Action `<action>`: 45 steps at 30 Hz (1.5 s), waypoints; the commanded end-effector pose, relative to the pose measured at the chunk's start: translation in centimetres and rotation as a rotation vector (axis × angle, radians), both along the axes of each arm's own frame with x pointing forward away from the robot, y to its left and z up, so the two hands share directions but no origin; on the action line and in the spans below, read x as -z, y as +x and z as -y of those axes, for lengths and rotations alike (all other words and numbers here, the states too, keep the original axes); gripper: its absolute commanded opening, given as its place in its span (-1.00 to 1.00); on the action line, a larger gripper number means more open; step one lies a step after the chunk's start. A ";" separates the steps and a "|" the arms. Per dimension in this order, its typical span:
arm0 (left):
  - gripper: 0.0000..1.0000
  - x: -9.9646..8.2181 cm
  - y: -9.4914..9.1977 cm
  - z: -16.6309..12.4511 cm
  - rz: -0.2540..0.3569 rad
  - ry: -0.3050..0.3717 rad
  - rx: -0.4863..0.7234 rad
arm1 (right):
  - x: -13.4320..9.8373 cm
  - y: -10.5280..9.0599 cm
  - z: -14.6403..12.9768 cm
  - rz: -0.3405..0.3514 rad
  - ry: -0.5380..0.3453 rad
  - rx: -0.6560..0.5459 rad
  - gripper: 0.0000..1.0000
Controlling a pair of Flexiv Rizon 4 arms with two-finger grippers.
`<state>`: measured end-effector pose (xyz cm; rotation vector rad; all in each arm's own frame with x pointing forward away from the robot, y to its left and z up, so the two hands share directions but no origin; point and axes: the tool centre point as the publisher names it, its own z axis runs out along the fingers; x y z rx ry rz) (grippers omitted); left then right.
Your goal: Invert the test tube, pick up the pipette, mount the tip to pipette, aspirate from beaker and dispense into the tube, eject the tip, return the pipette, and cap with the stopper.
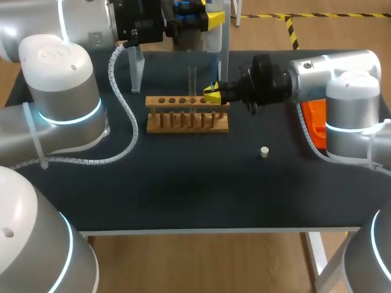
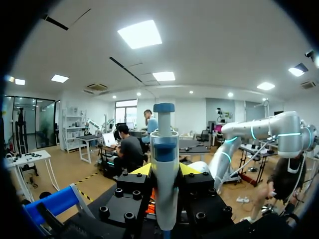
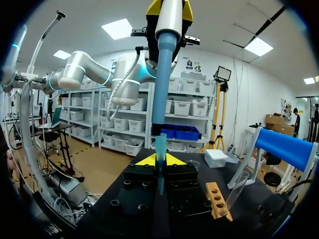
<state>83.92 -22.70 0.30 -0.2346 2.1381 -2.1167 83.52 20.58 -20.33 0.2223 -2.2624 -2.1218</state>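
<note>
– Looking for the small translucent blue-green pipette tip (image 3: 160, 145)? It stands upright between the yellow fingertips of the right gripper (image 3: 160, 160), which is clamped on it from both sides.

– And the white pipette with the blue plunger cap (image 2: 164, 149)?

– Straight above it. The left gripper (image 2: 165, 172) is closed tight on the pipette's body, and the blue shaft comes down to the tip's open mouth. Whether it is seated I cannot tell.

– Where is that on the bench?

– At the right-hand end of the long wooden test tube rack (image 1: 187, 116). A clear glass test tube (image 1: 192, 78) stands upright in one of the rack's holes, just beside the right gripper.

– The stopper?

– A little white stopper (image 1: 264, 152) sits alone, well apart from the rack, towards the front on the right arm's side.

– Anything else?

– An orange box (image 1: 314, 119), half hidden behind the right arm. Everything stands on a matt black table (image 1: 183, 183) with a pale edge. I can make out no lettering on any of it from here.
</note>
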 end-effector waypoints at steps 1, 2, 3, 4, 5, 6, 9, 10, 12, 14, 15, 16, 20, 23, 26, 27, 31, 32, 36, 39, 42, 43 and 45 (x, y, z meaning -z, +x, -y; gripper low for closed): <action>-1.00 0.1 0.1 -0.1 0.000 -0.001 0.002 | -0.4 -0.3 -0.1 0.005 -0.005 -0.004 -1.00; -1.00 0.1 0.1 -0.1 0.000 -0.001 0.002 | -0.4 -0.3 -0.1 0.008 -0.006 -0.007 -1.00; -1.00 0.1 0.1 -0.1 0.000 -0.001 0.002 | -0.5 -0.4 -0.2 0.010 -0.007 -0.008 -1.00; -1.00 0.1 0.1 -0.1 0.000 -0.001 0.002 | -0.5 -0.5 -0.2 0.012 -0.007 -0.010 -1.00; -1.00 0.1 0.1 -0.1 0.000 -0.001 0.002 | -0.6 -0.6 -0.2 0.014 -0.007 -0.011 -1.00; -1.00 0.1 0.1 -0.1 0.000 -0.001 0.002 | -0.6 -0.7 -0.2 0.017 -0.007 -0.013 -1.00; -1.00 0.1 0.1 -0.1 0.000 -0.001 0.002 | -0.8 -0.9 -0.2 0.022 -0.006 -0.017 -1.00; -1.00 0.1 0.1 -0.1 0.000 -0.001 0.002 | -0.8 -0.9 -0.2 0.023 -0.006 -0.018 -1.00; -1.00 0.1 0.1 -0.1 0.000 -0.001 0.002 | -0.9 -0.9 -0.2 0.022 -0.005 -0.019 -1.00; -1.00 0.1 0.1 -0.1 0.000 -0.001 0.002 | -1.0 -1.0 -0.2 0.011 0.005 -0.019 -1.00; -1.00 0.1 0.1 -0.1 0.000 -0.001 0.002 | -1.0 -1.0 -0.2 0.009 0.007 -0.018 -1.00; -1.00 0.1 0.1 -0.1 0.000 -0.001 0.002 | -1.1 -1.0 -0.2 0.005 0.011 -0.017 -1.00; -1.00 0.1 0.1 -0.1 0.000 -0.001 0.002 | -1.1 -1.0 -0.2 -0.015 0.025 -0.009 -1.00; -1.00 0.1 0.1 -0.1 0.000 -0.001 0.002 | -1.1 -1.0 -0.3 -0.030 0.032 -0.004 -1.00; -1.00 0.1 0.1 -0.1 0.000 -0.001 0.002 | -1.1 -1.0 -0.3 -0.042 0.035 0.000 -1.00; -1.00 0.1 0.1 -0.1 0.000 -0.001 0.002 | -1.1 -1.0 -0.3 -0.046 0.037 0.003 -1.00; -1.00 0.1 0.1 -0.1 0.000 -0.001 0.002 | -1.1 -0.9 -0.3 -0.054 0.042 0.006 -1.00; -1.00 0.1 0.1 -0.1 0.000 -0.001 0.002 | -1.2 -0.9 -0.4 -0.054 0.043 0.007 -1.00; -1.00 0.1 0.1 -0.1 0.000 -0.001 0.002 | -1.3 -0.8 -0.4 -0.055 0.045 0.007 -1.00; -1.00 0.1 0.1 -0.1 0.000 -0.001 0.002 | -1.4 -0.8 -0.5 -0.053 0.044 0.006 -1.00; -1.00 0.1 0.1 -0.1 0.000 -0.001 0.002 | -1.6 -0.7 -0.5 -0.050 0.043 0.006 -1.00; -1.00 0.1 0.1 -0.1 0.000 -0.001 0.002 | -1.7 -0.7 -0.5 -0.048 0.043 0.006 -1.00; -1.00 0.1 0.1 -0.1 0.000 -0.001 0.002 | -2.0 -0.7 -0.5 -0.045 0.044 0.007 -1.00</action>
